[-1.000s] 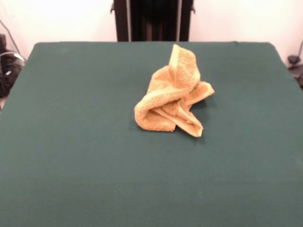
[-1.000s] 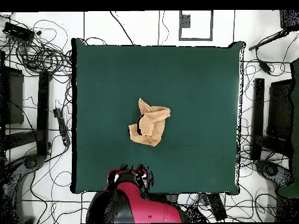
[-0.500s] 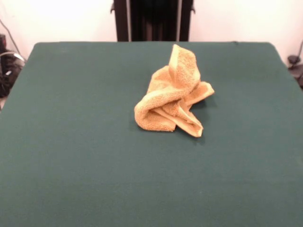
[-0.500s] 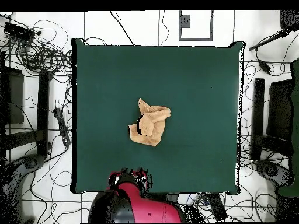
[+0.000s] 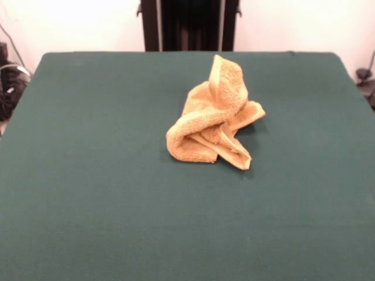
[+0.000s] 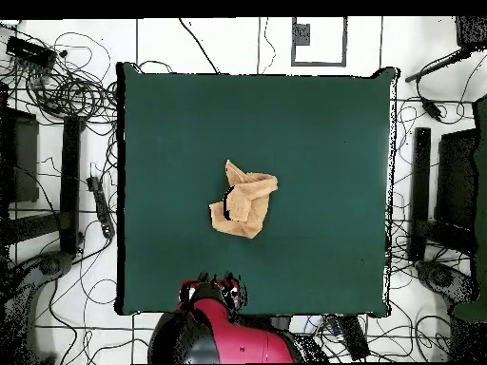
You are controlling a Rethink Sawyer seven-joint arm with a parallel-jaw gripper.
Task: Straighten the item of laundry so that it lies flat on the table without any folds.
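The golden-orange towel (image 5: 214, 117) lies crumpled in a heap near the middle of the dark green table (image 5: 88, 187), with one fold standing up at the back and a corner sticking out toward the front. In the overhead view the towel (image 6: 243, 201) sits just left of the centre of the table (image 6: 323, 133). The gripper (image 6: 211, 288) shows only from above, under the red arm at the table's bottom edge and well apart from the towel. Nothing touches the towel. The front view shows no gripper.
The robot's black pedestal (image 5: 188, 24) stands behind the table's far edge. Cables and black equipment (image 6: 57, 143) lie on the floor around the table. A red arm body (image 6: 224, 337) sits below the table's bottom edge in the overhead view.
The red arm has shifted very slightly to the right at the table's bottom edge in the overhead view. The towel has not moved.
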